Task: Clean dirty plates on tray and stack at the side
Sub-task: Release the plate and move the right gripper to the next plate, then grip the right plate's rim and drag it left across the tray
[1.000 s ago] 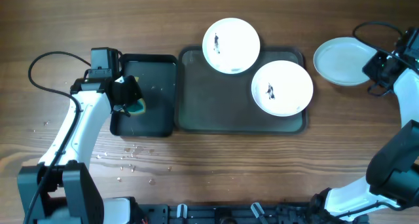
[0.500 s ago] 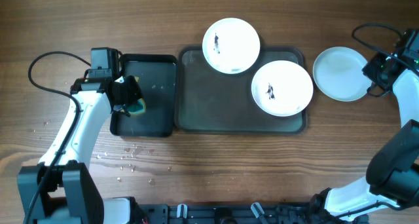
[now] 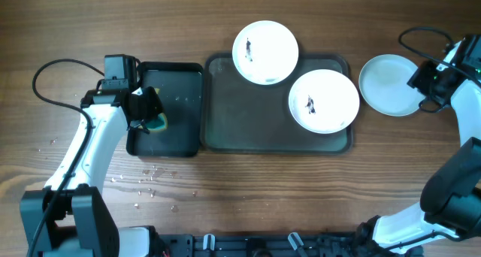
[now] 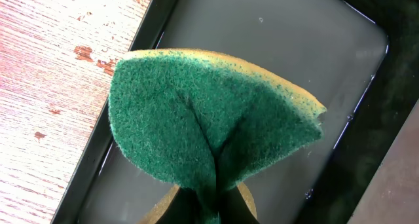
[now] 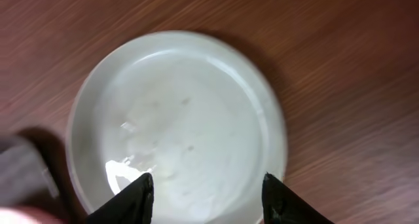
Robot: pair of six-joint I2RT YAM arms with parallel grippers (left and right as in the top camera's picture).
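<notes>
A wood-grain table (image 3: 225, 204) is filling the overhead view, with water droplets (image 3: 143, 178) lying on it below the black tray (image 3: 180, 84). No room is showing beyond the tabletop.

The tray (image 3: 248, 129) is sitting at the centre, just right of the black tray. One smudged plate (image 3: 264, 52) is overlapping the tray's far rim, and a second smudged plate (image 3: 323, 101) is resting on its right end. The third plate (image 3: 387, 84), faintly bluish and showing no smudge, is lying on the bare wood just right of the tray.

The left gripper (image 3: 149, 113) is hanging over the black tray, its jaws pinching a folded green sponge (image 4: 209, 119). The right gripper (image 5: 208, 198) is hovering over the third plate's right rim, jaws spread wide and clasping nothing.

Against the frame from a second ago, the third plate is now lying slightly nearer the tray and further down the view, and the right gripper has let go of it. The left arm, the sponge and the two smudged plates are showing no change.
</notes>
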